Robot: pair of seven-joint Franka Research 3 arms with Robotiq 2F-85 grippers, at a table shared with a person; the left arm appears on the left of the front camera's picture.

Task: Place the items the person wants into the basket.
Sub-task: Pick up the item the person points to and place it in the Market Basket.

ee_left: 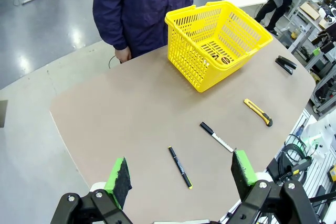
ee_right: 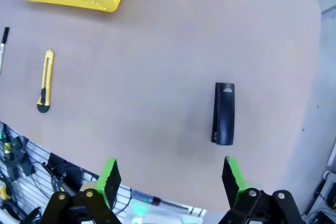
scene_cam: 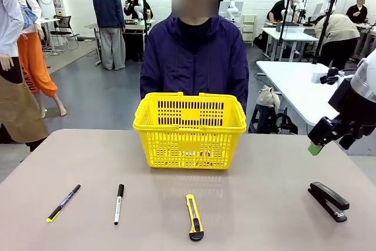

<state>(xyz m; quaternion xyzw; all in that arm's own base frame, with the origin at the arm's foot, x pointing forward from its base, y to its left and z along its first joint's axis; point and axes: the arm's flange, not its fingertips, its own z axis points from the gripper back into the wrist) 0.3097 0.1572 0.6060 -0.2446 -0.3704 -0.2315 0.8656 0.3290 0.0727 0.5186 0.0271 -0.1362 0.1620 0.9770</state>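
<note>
The yellow basket (scene_cam: 188, 145) stands at the table's far middle, in front of the person (scene_cam: 194, 57). On its floor are small dark markings. The black stapler (scene_cam: 328, 201) lies near the front right, and the white marker with a black cap (scene_cam: 118, 203) front left. My right gripper (scene_cam: 317, 145) hangs open above the table's right edge; in its wrist view (ee_right: 170, 174) the stapler (ee_right: 224, 113) lies just beyond its fingers. High over the near left corner my left gripper (ee_left: 180, 171) is open and holds nothing.
A yellow utility knife (scene_cam: 194, 217) lies front centre and a black pen with a yellow tip (scene_cam: 63, 203) at far left. The person's hand (ee_left: 123, 54) hangs at the far table edge. Cables and equipment sit below the near edge (ee_right: 31, 182).
</note>
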